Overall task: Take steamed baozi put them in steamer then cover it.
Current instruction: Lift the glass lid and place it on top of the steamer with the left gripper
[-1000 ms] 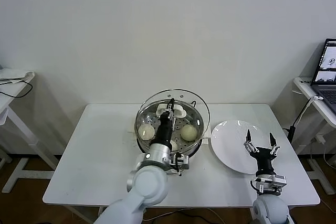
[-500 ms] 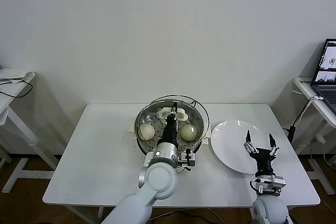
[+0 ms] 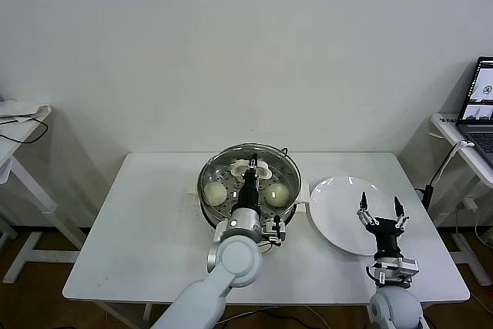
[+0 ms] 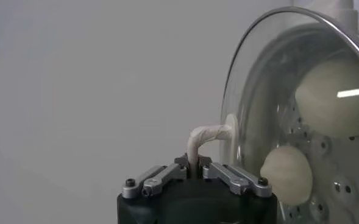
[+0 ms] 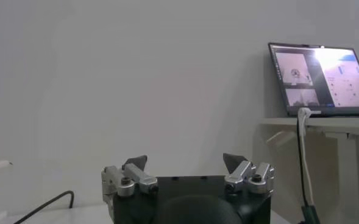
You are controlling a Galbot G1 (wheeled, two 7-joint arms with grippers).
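A plain white wall stands behind a white table (image 3: 146, 221), with a laptop (image 3: 481, 105) open on a side desk at the far right. On the table to the right of the pot lies a flat white plate (image 3: 339, 217), bare on the part that shows. The steamer (image 3: 250, 190) sits mid-table, and through the glass two steamed baozi (image 3: 215, 193) rest on its perforated tray, one on each side of the arm. The cover (image 3: 279, 161) lies over the pot's rim. The left gripper (image 3: 252, 166) reaches out over the middle of the pot, its forearm crossing the near rim and hiding part of the tray; in the left wrist view its fingers are pinched tight on the cover's cream-white handle (image 4: 205, 135). The right gripper (image 3: 381, 212) points forward at the plate's near edge, fingers spread wide and holding nothing.
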